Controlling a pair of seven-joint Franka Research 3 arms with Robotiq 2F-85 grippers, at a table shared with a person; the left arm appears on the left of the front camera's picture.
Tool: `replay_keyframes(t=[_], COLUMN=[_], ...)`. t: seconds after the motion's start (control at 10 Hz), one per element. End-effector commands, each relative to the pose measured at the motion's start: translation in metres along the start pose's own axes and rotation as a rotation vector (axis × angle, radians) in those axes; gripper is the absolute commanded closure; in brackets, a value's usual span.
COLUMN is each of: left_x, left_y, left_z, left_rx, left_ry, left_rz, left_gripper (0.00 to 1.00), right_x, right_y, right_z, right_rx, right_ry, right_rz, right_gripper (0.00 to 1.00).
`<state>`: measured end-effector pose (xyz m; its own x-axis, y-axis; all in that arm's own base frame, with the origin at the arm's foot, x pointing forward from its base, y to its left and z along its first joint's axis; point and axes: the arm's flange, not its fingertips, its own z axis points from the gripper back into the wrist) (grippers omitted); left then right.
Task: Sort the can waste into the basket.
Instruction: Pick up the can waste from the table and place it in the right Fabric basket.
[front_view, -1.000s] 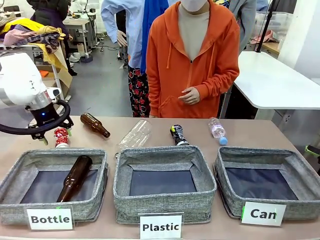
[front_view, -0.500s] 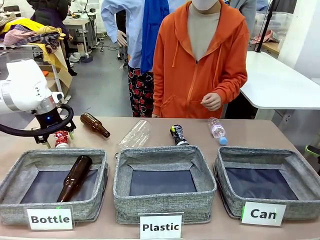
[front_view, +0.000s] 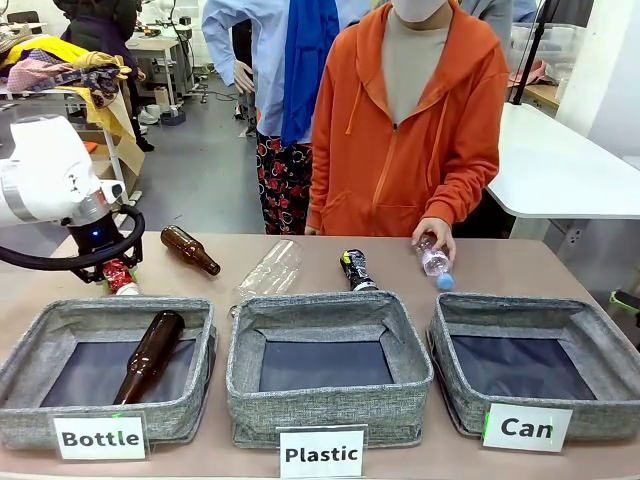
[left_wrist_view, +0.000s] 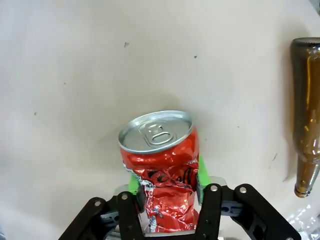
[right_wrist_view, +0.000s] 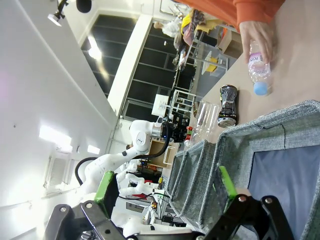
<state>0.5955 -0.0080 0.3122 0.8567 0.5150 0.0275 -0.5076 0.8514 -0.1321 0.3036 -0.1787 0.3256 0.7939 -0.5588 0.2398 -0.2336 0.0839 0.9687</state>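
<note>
My left gripper (front_view: 113, 273) is shut on the red crushed can (front_view: 122, 282) at the table's far left. In the left wrist view the green pads (left_wrist_view: 133, 183) press both sides of the red can (left_wrist_view: 162, 165), and my left gripper (left_wrist_view: 166, 182) holds it low over the table; I cannot tell if it touches. A black crushed can (front_view: 355, 268) lies behind the middle basket, also seen as the black can (right_wrist_view: 229, 104). The "Can" basket (front_view: 590, 405) stands at the front right. My right gripper (right_wrist_view: 165, 186) hangs open beside the Can basket (right_wrist_view: 280, 125).
The "Bottle" basket (front_view: 30, 400) holds a brown bottle (front_view: 150, 355); the "Plastic" basket (front_view: 330, 400) is in the middle. A brown bottle (front_view: 190, 250) and a clear bottle (front_view: 270, 270) lie behind them. A person's hand (front_view: 433, 232) rests on a small blue-capped bottle (front_view: 436, 264).
My left gripper has closed on the red can. The person's hand came down from the chest onto the small plastic bottle at the far right.
</note>
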Motion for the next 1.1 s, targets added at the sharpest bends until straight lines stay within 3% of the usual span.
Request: replay_keyframes(t=[0.0, 0.1, 0.3, 0.5, 0.7, 1.0], left_x=[-0.010, -0.012, -0.016, -0.037, -0.083, -0.157], left_y=[-0.001, -0.001, 0.001, 0.015, 0.039, 0.091], left_z=[0.007, 0.010, 0.029, 0.090, 0.157, 0.197], left_rx=[-0.014, -0.026, -0.067, -0.152, -0.241, -0.276], left_ry=[-0.052, -0.064, -0.092, -0.150, -0.117, -0.014], left_rz=[0.011, 0.015, 0.009, -0.065, -0.267, -0.881], left_gripper=[0.95, 1.00, 1.00, 1.00, 1.00, 1.00], right_x=[0.001, 0.001, 0.001, 0.001, 0.001, 0.001], right_y=[0.003, 0.003, 0.003, 0.003, 0.003, 0.003], right_z=[0.000, 0.000, 0.000, 0.000, 0.000, 0.000], right_rx=[0.007, 0.007, 0.007, 0.007, 0.007, 0.007], right_ry=[0.000, 0.000, 0.000, 0.000, 0.000, 0.000], right_rz=[0.006, 0.006, 0.006, 0.006, 0.006, 0.006], right_gripper=[0.00, 0.00, 0.00, 0.00, 0.00, 0.00])
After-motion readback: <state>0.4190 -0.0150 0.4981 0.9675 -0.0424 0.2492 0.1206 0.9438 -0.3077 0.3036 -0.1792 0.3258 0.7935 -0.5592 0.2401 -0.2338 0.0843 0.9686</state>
